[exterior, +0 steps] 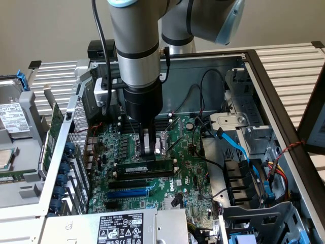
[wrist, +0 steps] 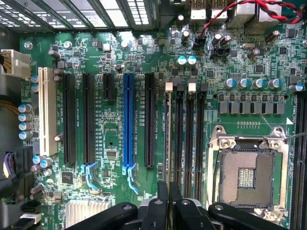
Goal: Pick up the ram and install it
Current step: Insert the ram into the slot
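Nearest us, fingers point(wrist: 165, 191) pinched nearly closed on one ram point(exterior: 133, 168); we see it edge-up, lengthwise along four memory slots point(wrist: 192, 139).

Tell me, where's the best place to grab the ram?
Probably its top edge, mid-length, from straight above. The ram stands on edge, long and thin, so its two flat faces suit a pinch, as the gripper does.

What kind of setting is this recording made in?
Probably a lab or workshop bench for computer assembly: an open desktop computer case lies on a slatted table, its motherboard exposed, with the gripper closed on the ram.
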`<state>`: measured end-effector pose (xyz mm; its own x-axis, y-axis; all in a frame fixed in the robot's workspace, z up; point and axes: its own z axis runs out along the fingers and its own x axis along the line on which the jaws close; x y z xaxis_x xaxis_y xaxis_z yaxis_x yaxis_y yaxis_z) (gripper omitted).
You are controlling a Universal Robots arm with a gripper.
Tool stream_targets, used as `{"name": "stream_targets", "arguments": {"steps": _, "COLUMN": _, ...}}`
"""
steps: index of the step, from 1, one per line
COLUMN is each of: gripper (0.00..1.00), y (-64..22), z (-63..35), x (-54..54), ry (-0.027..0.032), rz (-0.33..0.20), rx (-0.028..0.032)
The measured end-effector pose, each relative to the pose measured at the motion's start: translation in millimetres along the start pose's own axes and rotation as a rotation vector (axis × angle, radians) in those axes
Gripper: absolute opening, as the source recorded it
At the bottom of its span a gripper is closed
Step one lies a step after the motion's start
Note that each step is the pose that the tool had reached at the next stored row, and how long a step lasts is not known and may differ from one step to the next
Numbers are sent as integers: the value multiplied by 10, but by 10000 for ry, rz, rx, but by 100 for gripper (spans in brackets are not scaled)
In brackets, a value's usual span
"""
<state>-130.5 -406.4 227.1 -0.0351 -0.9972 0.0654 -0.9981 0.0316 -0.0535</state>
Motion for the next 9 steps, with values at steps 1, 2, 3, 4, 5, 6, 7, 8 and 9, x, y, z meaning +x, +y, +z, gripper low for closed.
{"name": "stream_targets", "arguments": {"steps": 1, "gripper": 13, "y": 0, "z": 2, "x": 0, "ry": 1, "rz": -1, "rx": 2}}
{"name": "stream_targets", "arguments": {"steps": 2, "gripper": 13, "y": 1, "z": 4, "x": 0, "ry": 1, "rz": 0, "rx": 5}}
{"name": "stream_targets", "arguments": {"steps": 3, "gripper": 13, "y": 2, "z": 5, "x": -1, "ry": 1, "rz": 1, "rx": 8}}
{"name": "stream_targets", "arguments": {"steps": 4, "gripper": 13, "y": 2, "z": 7, "x": -1, "ry": 1, "rz": 1, "rx": 11}}
{"name": "stream_targets", "arguments": {"steps": 5, "gripper": 13, "y": 2, "z": 9, "x": -1, "ry": 0, "rz": 2, "rx": 13}}
{"name": "stream_targets", "arguments": {"steps": 6, "gripper": 13, "y": 2, "z": 11, "x": -1, "ry": 0, "rz": 2, "rx": 17}}
{"name": "stream_targets", "arguments": {"steps": 7, "gripper": 13, "y": 2, "z": 14, "x": -1, "ry": 0, "rz": 2, "rx": 21}}
{"name": "stream_targets", "arguments": {"steps": 8, "gripper": 13, "y": 2, "z": 15, "x": -1, "ry": 0, "rz": 3, "rx": 25}}
{"name": "stream_targets", "arguments": {"steps": 9, "gripper": 13, "y": 3, "z": 18, "x": -2, "ry": -1, "rz": 4, "rx": 30}}
